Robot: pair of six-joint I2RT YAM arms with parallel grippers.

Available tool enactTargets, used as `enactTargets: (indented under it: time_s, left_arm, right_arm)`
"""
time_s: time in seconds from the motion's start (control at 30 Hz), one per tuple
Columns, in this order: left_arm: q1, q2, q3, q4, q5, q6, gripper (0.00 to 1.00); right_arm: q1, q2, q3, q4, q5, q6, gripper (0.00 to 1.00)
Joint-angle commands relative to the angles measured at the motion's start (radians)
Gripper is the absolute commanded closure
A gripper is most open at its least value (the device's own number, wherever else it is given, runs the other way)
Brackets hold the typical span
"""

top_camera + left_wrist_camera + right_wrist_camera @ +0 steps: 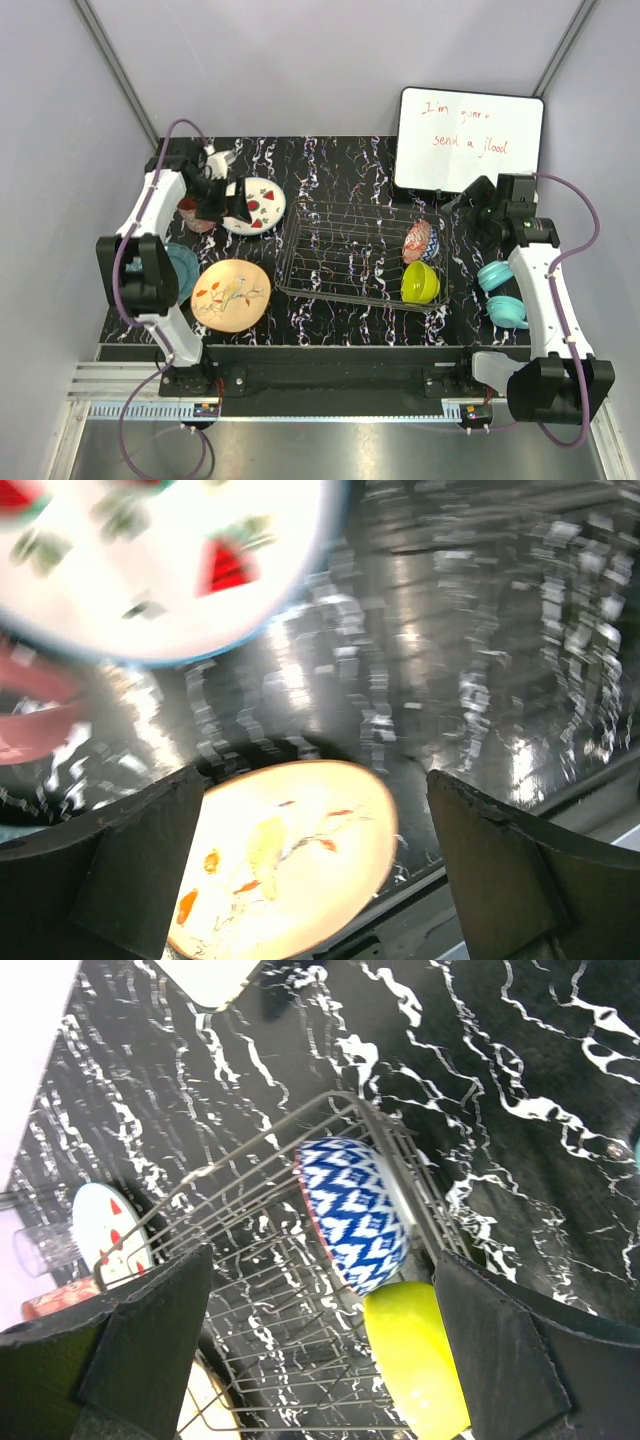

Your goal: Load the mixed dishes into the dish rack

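The dish rack (345, 255) stands mid-table, with the red-white patterned bowl (419, 241) and lime-green bowl (420, 282) on edge at its right end. My left gripper (238, 207) hangs open over the left rim of the white watermelon plate (258, 205), next to the pink mug (190, 212). The peach bird plate (231, 294) lies in front. In the blurred left wrist view the open left gripper (310, 870) frames the peach plate (290, 860). My right gripper (465, 202) is open beyond the rack's right end. The right wrist view shows the right gripper (320, 1350) empty above the rack (270, 1360).
A teal plate (184, 268) lies half under the left arm. A clear glass (45, 1248) lies at the back left. A whiteboard (468, 140) leans at the back right. Two small teal curved objects (500, 292) sit by the right arm. Grey walls close both sides.
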Motion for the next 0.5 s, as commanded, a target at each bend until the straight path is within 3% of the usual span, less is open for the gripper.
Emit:
enactTargets:
  time_s: [0.0, 0.47]
  left_arm:
    - [0.091, 0.078, -0.025, -0.007, 0.058, -0.019, 0.04]
    - [0.114, 0.118, -0.097, 0.089, -0.037, -0.016, 0.04]
  right_arm:
    - [-0.002, -0.008, 0.059, 0.04, -0.034, -0.013, 0.0]
    - [-0.002, -0.011, 0.024, 0.096, -0.065, 0.001, 0.0]
